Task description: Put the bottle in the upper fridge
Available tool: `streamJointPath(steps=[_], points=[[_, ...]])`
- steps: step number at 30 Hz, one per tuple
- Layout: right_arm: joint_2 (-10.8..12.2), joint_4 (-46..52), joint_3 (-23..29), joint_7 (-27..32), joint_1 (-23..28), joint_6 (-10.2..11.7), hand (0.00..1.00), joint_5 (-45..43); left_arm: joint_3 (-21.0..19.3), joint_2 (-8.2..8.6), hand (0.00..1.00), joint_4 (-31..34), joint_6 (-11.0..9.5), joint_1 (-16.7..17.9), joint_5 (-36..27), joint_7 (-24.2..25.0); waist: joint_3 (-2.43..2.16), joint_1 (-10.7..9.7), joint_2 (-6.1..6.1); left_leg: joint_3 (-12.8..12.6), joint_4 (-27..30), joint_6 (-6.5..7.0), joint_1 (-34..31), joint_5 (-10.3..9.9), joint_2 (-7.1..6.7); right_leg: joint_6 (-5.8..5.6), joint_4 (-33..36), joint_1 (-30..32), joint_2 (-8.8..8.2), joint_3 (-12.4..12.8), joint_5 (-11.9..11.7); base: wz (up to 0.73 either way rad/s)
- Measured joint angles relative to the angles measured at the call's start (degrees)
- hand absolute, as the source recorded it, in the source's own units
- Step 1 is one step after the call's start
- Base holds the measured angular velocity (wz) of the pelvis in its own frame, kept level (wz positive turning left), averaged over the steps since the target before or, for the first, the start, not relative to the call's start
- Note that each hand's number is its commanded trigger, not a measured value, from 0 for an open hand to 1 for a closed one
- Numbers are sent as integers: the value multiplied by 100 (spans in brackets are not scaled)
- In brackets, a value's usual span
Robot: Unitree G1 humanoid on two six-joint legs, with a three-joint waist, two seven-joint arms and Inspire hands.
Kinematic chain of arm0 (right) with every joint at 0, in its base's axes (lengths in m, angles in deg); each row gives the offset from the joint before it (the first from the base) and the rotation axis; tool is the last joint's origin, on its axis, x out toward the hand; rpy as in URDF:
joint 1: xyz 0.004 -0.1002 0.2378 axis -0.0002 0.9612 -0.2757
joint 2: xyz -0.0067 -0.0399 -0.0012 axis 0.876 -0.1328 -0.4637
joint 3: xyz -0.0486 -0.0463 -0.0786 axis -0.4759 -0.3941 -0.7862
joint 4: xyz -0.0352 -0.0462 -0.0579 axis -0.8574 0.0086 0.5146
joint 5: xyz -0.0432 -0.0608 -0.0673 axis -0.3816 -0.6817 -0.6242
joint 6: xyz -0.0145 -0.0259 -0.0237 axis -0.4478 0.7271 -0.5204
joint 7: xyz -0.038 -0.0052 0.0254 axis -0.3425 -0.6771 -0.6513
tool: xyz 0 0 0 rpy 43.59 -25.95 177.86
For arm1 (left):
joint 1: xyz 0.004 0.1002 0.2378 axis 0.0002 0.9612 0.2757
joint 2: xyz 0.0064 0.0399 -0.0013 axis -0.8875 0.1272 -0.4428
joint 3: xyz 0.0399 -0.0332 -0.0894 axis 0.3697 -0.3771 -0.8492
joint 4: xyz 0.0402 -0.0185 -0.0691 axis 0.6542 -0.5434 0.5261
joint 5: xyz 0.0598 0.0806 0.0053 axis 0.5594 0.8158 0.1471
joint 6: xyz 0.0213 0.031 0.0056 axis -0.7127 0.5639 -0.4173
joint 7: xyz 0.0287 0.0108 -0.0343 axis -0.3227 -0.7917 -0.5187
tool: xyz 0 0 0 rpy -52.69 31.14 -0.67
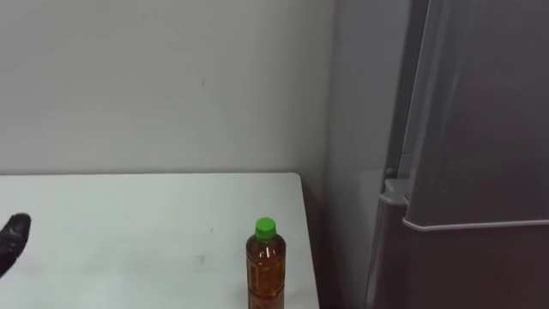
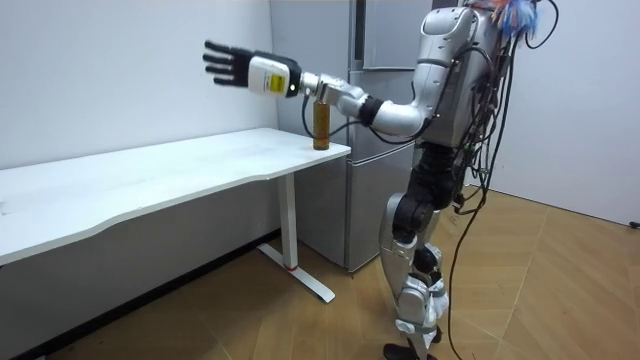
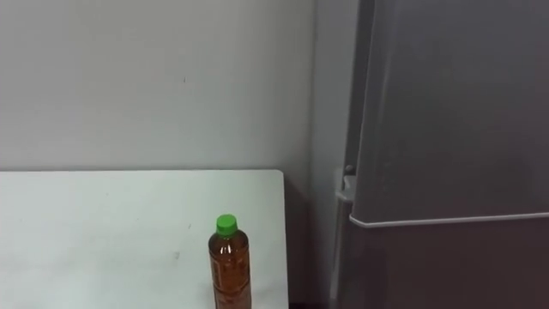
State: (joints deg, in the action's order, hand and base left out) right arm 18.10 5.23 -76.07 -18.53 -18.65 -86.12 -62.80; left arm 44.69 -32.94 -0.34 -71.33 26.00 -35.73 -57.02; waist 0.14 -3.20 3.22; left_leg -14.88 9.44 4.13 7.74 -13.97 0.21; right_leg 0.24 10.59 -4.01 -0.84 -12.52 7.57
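The bottle (image 1: pixel 266 268) is standing upright on the white counter (image 1: pixel 129 223), near its right end and close to the grey fridge (image 1: pixel 480 129). It is holding amber liquid under a bright green cap, and its base is running off the bottom of both eye views. The left hand (image 2: pixel 228 64) is hovering high above the counter, left of the bottle, with the arm reaching out almost level and the fingers spread straight, grasping nothing. In the left eye view it is showing as a dark shape at the left edge. The room view is showing the robot standing upright at the counter's right end before the fridge, its forearm passing over the bottle's top. The eye views are showing the fridge doors shut.
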Motion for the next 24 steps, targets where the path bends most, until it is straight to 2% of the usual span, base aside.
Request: streamJointPath(steps=[6,8,15,18,21,24], points=[[6,5,-36,21,-88,-89,0,9,310,5,0,410,253,-347,-10,440,28,-176,5,-7,26,1,-27,-1,2,3,2,28,-8,-5,-2,0],[5,4,-35,64,-125,-129,0,12,443,10,0,472,286,-506,-30,680,16,-240,1,-9,20,1,-25,-1,1,2,-2,27,-6,24,-2,0],[7,-36,-45,46,-258,-168,0,-23,857,14,0,688,514,-676,-135,1272,7,-509,29,3,13,2,-36,-1,3,2,-7,33,0,35,-1,1],[-8,-37,-55,-24,-309,-228,0,-33,1213,16,0,691,664,-958,-132,1623,-8,-589,46,-24,10,2,-48,-1,2,3,-33,49,15,130,-3,-5],[-23,-41,-55,-66,-320,-256,0,-33,1375,53,0,691,834,-1221,-135,1855,-38,-619,94,-53,10,2,-46,-1,5,11,-53,109,25,157,-16,-9],[-28,-124,-51,-75,-385,-260,0,-37,1466,72,0,692,907,-1398,-134,2003,-41,-742,99,-54,7,0,-34,1,9,13,-72,107,35,172,-23,-1]])
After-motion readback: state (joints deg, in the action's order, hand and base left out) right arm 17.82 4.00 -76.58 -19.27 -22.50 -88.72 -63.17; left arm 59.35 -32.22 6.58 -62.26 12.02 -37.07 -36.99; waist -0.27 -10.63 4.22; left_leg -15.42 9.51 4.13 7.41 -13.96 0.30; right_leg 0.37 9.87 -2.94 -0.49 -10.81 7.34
